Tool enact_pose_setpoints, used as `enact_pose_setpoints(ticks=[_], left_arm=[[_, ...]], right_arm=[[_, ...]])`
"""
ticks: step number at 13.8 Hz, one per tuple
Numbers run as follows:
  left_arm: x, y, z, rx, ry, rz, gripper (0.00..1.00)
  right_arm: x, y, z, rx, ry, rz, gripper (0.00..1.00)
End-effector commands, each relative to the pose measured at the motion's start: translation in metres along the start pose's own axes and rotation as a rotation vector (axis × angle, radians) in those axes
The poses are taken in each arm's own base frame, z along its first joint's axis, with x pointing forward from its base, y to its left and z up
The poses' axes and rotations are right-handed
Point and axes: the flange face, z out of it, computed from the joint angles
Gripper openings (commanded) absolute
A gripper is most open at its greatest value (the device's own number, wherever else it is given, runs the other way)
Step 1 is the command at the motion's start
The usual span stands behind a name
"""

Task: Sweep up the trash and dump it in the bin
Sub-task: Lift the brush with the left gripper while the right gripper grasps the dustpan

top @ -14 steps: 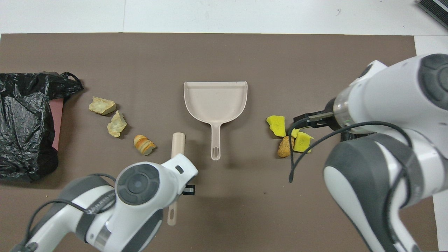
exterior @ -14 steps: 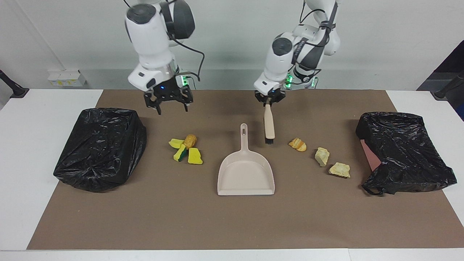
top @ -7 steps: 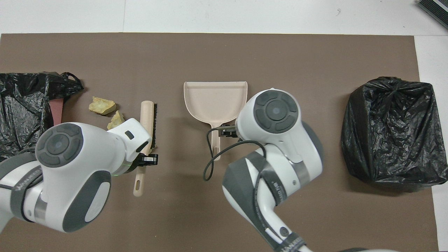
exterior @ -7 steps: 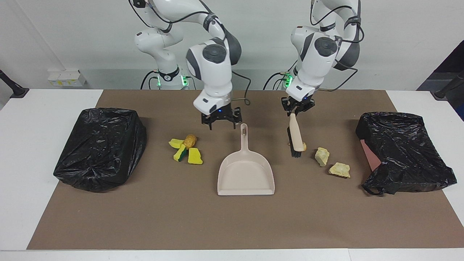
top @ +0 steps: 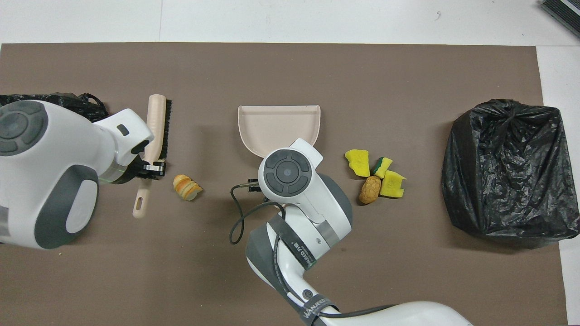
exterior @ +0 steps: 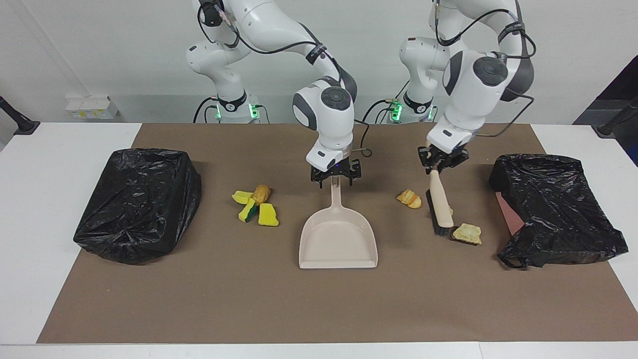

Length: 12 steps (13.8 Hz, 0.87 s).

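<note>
The left gripper [exterior: 440, 163] pinches the beige brush with black bristles [exterior: 440, 209], whose bristles hang above a pale tan bread-like chunk [exterior: 467, 233] near the crumpled black bag [exterior: 553, 209]. The right gripper [exterior: 335, 178] hangs with fingers spread over the handle of the beige plastic dustpan [exterior: 338, 239]. The yellow sponge scraps [exterior: 255, 204] lie beside the dustpan, toward the right arm's end.

Yellow sponge scraps [exterior: 254, 205], brown lump [exterior: 261, 192], tan chunks [exterior: 467, 233] on mat.

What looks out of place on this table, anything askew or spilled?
The black plastic bag at the left arm's end of the table sags crumpled, baring a reddish panel underneath. The matching black plastic bag at the right arm's end shows no gap. Nothing else stands out.
</note>
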Motion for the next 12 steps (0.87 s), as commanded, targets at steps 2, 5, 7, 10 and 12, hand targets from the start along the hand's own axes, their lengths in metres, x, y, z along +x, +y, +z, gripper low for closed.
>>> enact_pose_setpoints(ticks=[2, 5, 7, 10, 12], left_arm=[[0.014, -0.08, -0.008, 0.026, 0.007, 0.046, 0.0], [0.015, -0.126, -0.004, 0.041, 0.021, 0.056, 0.0], [0.022, -0.147, 0.015, 0.042, 0.022, 0.03, 0.0], [0.031, -0.164, 0.049, 0.062, 0.022, 0.069, 0.0], [0.026, -0.173, 0.072, 0.058, 0.009, 0.061, 0.0]], right_arm=[[0.005, 0.002, 0.0, 0.008, -0.006, 0.019, 0.9], [0.0, 0.002, 0.005, 0.001, -0.026, 0.026, 0.0], [0.0, 0.003, 0.008, 0.001, -0.033, 0.03, 0.0], [0.007, 0.014, -0.004, -0.064, -0.042, -0.148, 0.0], [0.017, 0.035, -0.029, -0.046, -0.036, -0.409, 0.0]])
